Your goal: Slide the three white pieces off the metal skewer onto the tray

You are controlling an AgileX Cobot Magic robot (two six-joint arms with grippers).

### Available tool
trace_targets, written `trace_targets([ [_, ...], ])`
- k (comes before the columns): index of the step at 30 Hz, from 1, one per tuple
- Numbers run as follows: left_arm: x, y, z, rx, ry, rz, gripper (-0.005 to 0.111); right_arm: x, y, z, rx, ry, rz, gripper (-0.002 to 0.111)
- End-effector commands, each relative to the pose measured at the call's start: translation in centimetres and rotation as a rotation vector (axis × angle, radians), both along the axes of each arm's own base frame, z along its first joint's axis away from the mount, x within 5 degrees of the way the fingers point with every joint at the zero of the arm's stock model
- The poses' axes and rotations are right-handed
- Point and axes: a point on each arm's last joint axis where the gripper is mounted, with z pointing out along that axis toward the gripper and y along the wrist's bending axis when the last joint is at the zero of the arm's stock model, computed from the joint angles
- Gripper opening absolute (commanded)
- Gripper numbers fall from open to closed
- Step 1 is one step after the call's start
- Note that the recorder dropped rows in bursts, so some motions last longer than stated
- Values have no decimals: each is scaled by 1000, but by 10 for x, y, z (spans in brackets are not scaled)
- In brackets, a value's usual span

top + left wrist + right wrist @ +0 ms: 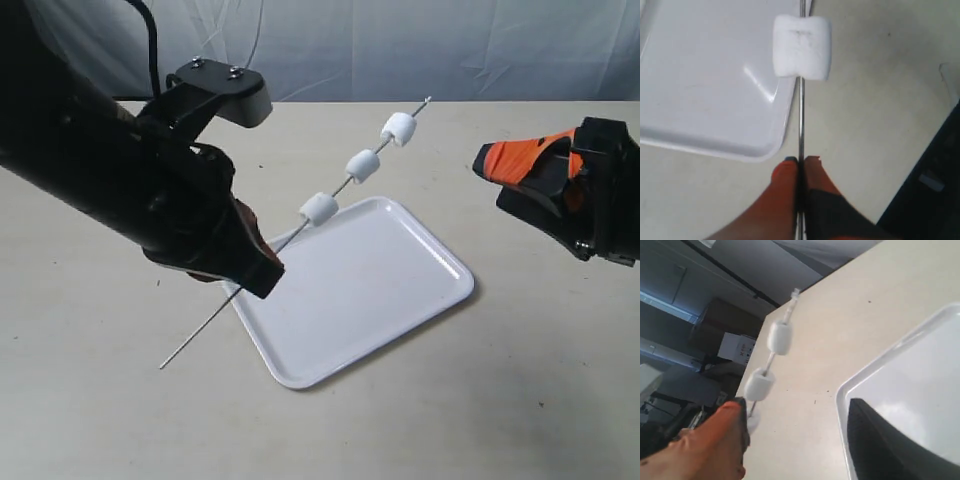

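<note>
The metal skewer (pixel 345 185) slants up over the table, and my left gripper (pixel 262 258) is shut on its lower part. The three white pieces (pixel 320 208) (pixel 362 165) (pixel 398 128) are threaded along its upper half, the lowest one over the far corner of the white tray (pixel 370 295). In the left wrist view the orange fingertips (pixel 787 172) pinch the skewer (pixel 801 120) below the nearest piece (pixel 802 46). My right gripper (pixel 490 180) hangs open to the right of the skewer's tip, with nothing between its fingers. Its wrist view shows the pieces (pixel 779 337) (pixel 760 384) beyond the gripper (pixel 795 405).
A beige tabletop (pixel 520 380) lies under everything, with a pale curtain (pixel 400 40) behind its far edge. The skewer's lower end (pixel 165 363) hangs above the table left of the tray. The left arm's black body (pixel 90 160) fills the left side.
</note>
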Motion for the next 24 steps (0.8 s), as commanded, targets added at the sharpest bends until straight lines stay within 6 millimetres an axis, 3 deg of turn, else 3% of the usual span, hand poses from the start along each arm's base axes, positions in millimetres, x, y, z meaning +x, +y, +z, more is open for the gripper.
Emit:
trace_targets([
  [1,-5,-8,1,-164,48,36,0,10,-1,1,21,33,-29,57],
  [9,-11,-17,-15,-284,183,68,0,31,2,28,101,22,-6,57],
  [20,-14,-23,-12,-385,226,52,0,51,7,4,147,139,68,57],
  [24,-16,-23,-11,-394,250,48,0,51,8,10,164,115,101,51],
])
